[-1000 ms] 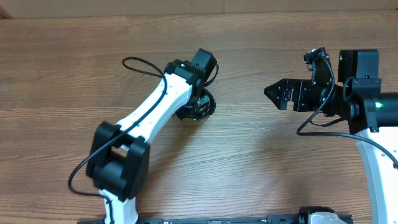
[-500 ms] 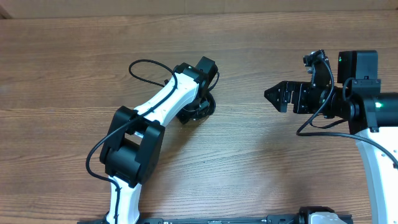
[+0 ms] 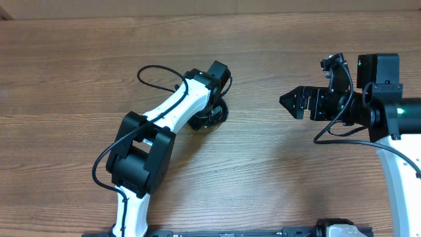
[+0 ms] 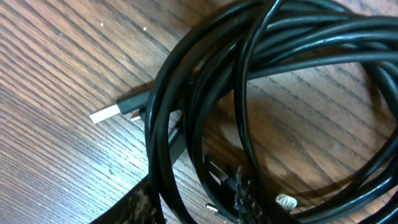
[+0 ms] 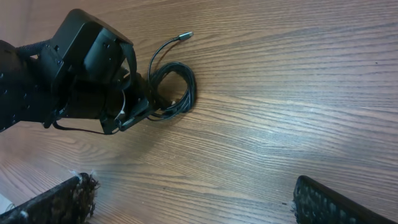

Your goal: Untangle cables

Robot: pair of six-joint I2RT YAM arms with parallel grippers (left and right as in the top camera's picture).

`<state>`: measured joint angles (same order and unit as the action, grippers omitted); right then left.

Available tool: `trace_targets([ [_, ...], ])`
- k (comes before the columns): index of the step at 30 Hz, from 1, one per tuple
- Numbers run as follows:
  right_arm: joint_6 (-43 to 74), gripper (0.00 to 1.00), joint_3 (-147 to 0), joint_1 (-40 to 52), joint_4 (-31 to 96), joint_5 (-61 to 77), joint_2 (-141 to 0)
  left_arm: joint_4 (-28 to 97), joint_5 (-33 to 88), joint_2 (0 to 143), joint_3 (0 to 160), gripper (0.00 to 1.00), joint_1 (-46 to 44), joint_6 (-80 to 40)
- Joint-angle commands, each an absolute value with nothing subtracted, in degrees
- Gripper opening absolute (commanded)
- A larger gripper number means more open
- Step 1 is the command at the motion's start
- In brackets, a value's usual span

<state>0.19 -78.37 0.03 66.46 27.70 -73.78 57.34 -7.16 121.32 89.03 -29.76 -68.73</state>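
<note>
The cables [image 3: 220,110] lie as one coiled black bundle on the wooden table, partly hidden under my left wrist in the overhead view. In the left wrist view the coil [image 4: 261,43] fills the frame, with a silver-tipped flat plug [image 4: 107,114] sticking out at the left. My left gripper [image 4: 189,208] is down on the coil, its fingers drawn in around a few strands. In the right wrist view the bundle [image 5: 179,87] shows a loose end with a small plug [image 5: 185,35]. My right gripper [image 3: 287,100] is open and empty, well to the right of the bundle.
The left arm [image 3: 168,112] stretches diagonally from the front edge to the bundle, with its own thick black wire looping beside it. A cardboard-coloured strip [image 3: 210,6] runs along the far edge of the table.
The left arm's elbow has swung right and forward while its gripper came down onto the bundle. In the last half second nothing visibly moves. The right arm is still.
</note>
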Motion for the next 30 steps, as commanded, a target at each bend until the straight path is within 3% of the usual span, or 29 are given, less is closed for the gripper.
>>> trace_targets([
  [1,-0.03,1.00,-79.02,-0.12,66.35,28.10,-74.61,57.84,-7.92,122.58,86.17,0.35,-29.65,-68.38],
  [5,-0.03,1.00,-79.00,-0.12,66.35,28.14,-75.40,56.66,-7.88,122.56,86.39,0.04,-29.63,-60.45],
  [9,-0.03,1.00,-79.02,-0.12,66.17,28.12,-76.23,57.08,-5.50,121.62,90.41,0.04,-28.10,-45.89],
  [17,0.01,0.99,-79.02,-0.05,65.01,29.89,-76.27,57.82,5.15,113.30,100.90,0.04,-24.93,-27.64],
  [22,0.45,0.83,-79.02,-0.05,64.14,33.28,-76.27,55.31,11.81,106.26,103.13,0.04,-24.38,-14.52],
  [30,7.79,0.82,-79.02,-0.05,59.86,33.43,-76.27,52.51,27.31,100.33,103.13,0.04,-23.92,-4.01],
])
